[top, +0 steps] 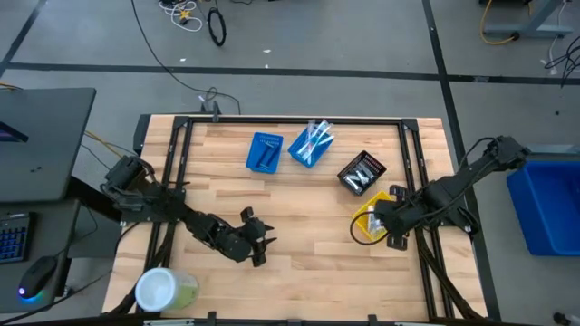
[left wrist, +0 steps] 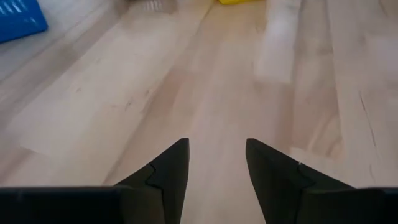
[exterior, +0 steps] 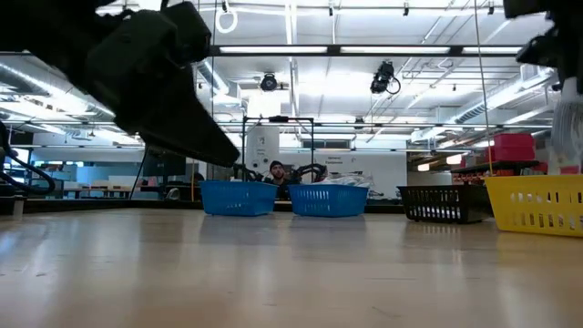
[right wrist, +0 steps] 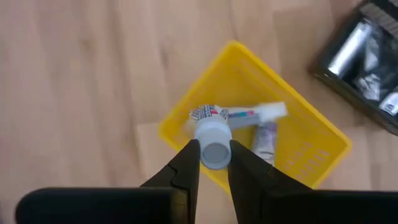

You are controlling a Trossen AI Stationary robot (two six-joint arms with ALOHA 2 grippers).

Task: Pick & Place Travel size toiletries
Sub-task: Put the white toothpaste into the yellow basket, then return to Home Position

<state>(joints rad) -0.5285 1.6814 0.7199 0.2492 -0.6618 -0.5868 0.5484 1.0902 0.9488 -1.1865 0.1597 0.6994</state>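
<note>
My right gripper (right wrist: 214,163) hangs above the yellow bin (right wrist: 311,140), shut on a small white tube (right wrist: 210,127) with red and blue marks. Two more tubes (right wrist: 261,113) lie on the bin's floor, one of them purplish (right wrist: 266,142). In the high view the right gripper (top: 382,217) is over the yellow bin (top: 365,226) at the table's right. My left gripper (left wrist: 216,165) is open above bare wood near the table's middle, touching nothing; in the high view it (top: 257,243) is left of centre. My right gripper pinches the white tube at its round capped end (right wrist: 215,151) between its two fingertips (right wrist: 188,160), coming from above and pointing down. The tube is lifted clear and hangs below the fingers over the yellow bin, its marked body (right wrist: 208,114) reaching toward the bin's floor.
Two blue bins (top: 265,152) (top: 310,143) stand near the far edge, one holding toiletries. A black bin (top: 362,172) with silvery packets stands far of the yellow bin. A big round white-and-green container (top: 163,290) sits at the near left corner. A person (exterior: 276,169) shows far behind the table.
</note>
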